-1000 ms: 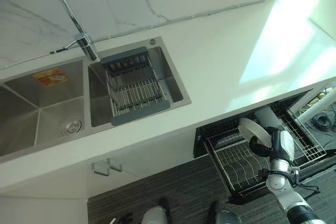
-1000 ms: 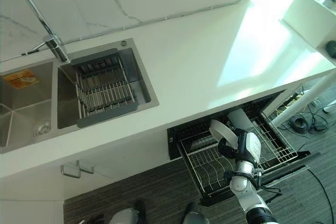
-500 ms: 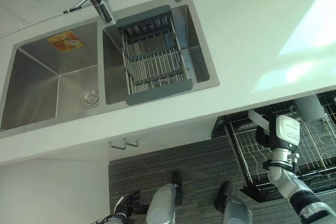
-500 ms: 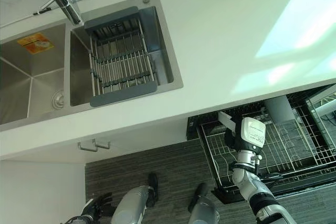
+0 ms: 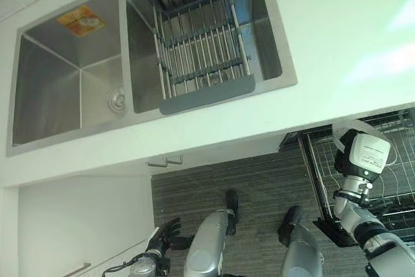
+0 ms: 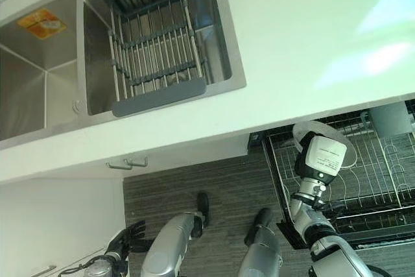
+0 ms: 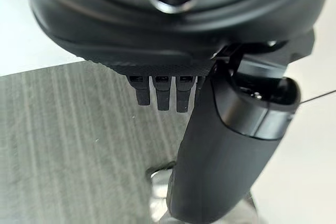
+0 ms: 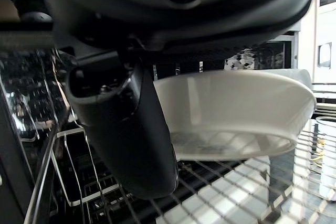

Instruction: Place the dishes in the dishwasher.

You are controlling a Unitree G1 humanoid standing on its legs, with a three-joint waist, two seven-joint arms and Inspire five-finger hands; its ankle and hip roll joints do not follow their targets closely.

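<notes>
Right hand (image 8: pixel 123 129) is gripping a white dish (image 8: pixel 231 111), its thumb curling across the near side of the rim, and is holding it above the wire rack (image 6: pixel 382 173) of the pulled-out dishwasher drawer. From the head camera, the dish (image 6: pixel 305 133) is showing as a pale rim past the wrist, over the rack's left portion. Left hand (image 5: pixel 165 235) is hanging low beside the body over the floor, fingers relaxed and holding nothing.

White countertop (image 5: pixel 337 37) is running above the drawer, with a steel double sink (image 5: pixel 58 82) set into it and a grey drying rack (image 5: pixel 201 50) spanning the right basin. Floor (image 5: pixel 253 180) is dark, striped planking.

The dish is shallow and glossy, and is sitting roughly level in the grasp.
</notes>
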